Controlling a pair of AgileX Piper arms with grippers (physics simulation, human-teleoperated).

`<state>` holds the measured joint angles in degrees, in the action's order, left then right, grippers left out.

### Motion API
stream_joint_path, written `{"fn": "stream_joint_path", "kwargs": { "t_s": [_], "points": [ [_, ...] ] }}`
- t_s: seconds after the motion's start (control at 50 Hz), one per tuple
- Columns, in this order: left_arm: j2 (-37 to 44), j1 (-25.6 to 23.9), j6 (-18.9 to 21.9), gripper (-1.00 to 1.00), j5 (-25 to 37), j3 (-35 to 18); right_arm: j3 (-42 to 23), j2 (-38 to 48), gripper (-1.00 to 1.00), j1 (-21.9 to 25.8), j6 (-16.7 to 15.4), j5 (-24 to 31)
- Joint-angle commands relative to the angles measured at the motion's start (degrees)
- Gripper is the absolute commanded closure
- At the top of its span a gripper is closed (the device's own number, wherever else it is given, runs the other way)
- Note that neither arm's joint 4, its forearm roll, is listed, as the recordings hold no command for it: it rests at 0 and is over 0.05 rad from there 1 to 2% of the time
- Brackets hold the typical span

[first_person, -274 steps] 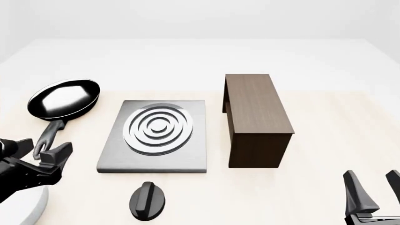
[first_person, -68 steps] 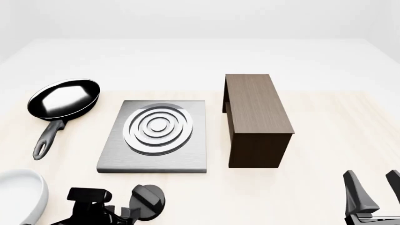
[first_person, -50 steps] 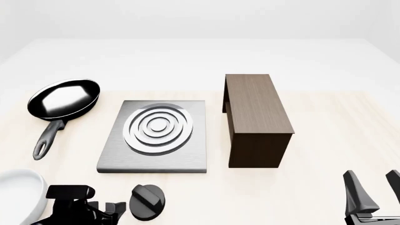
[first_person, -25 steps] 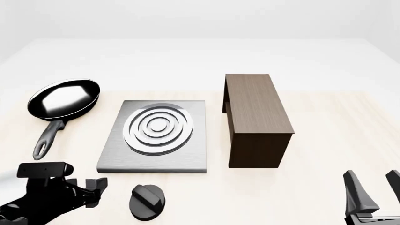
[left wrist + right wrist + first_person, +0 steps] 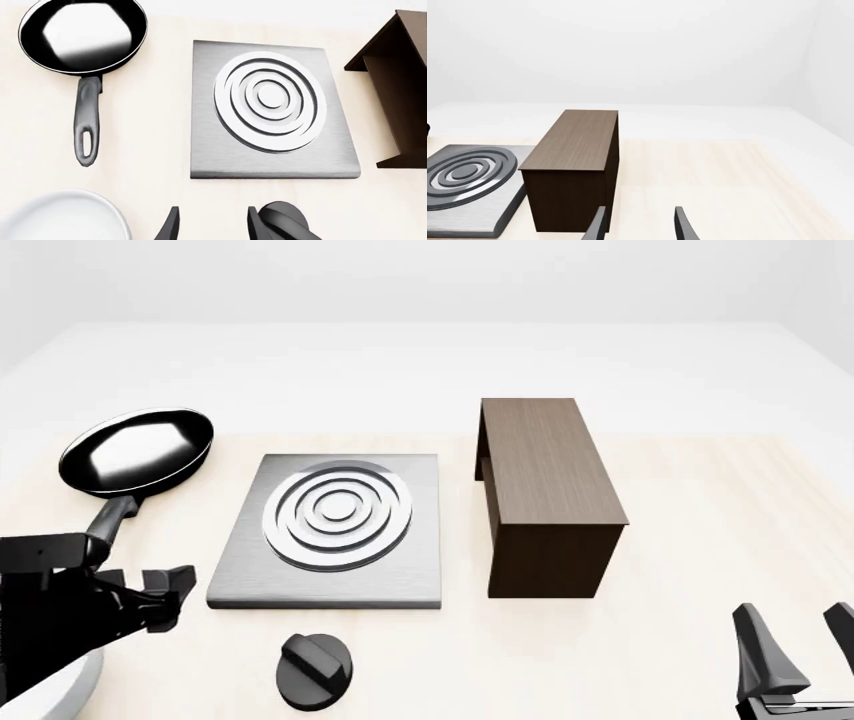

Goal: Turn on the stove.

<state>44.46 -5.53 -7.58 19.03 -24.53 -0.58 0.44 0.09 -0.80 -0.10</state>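
2 grippers sit with jaws apart and empty; your left gripper (image 5: 167, 592) hovers beside the stove (image 5: 330, 532), well off the knob (image 5: 315, 671) lying just in front of its near edge. Centre over the raised bar, pinch its flat sides, twist. Knob: round, matte black; plate: brushed grey metal.

The stove (image 5: 328, 535) is a flat square grey plate with concentric silver rings, lying flat. Its knob (image 5: 315, 670), small, black and round with a raised bar, sits apart, near its front edge.
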Motion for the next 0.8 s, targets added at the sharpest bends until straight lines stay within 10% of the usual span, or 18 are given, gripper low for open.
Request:
{"fn": "stream_joint_path", "kwargs": {
  "t_s": [0.02,0.8],
  "points": [
    [-1.4,2.6,-0.9,-1.0,-0.4,-2.2,0.1,-0.1,-1.0,0.0,0.1,0.0],
    [-2.9,6.4,0.8,-1.0,4.0,-8.1,0.1,-0.1,-1.0,0.0,0.1,0.0]
  ]
}}
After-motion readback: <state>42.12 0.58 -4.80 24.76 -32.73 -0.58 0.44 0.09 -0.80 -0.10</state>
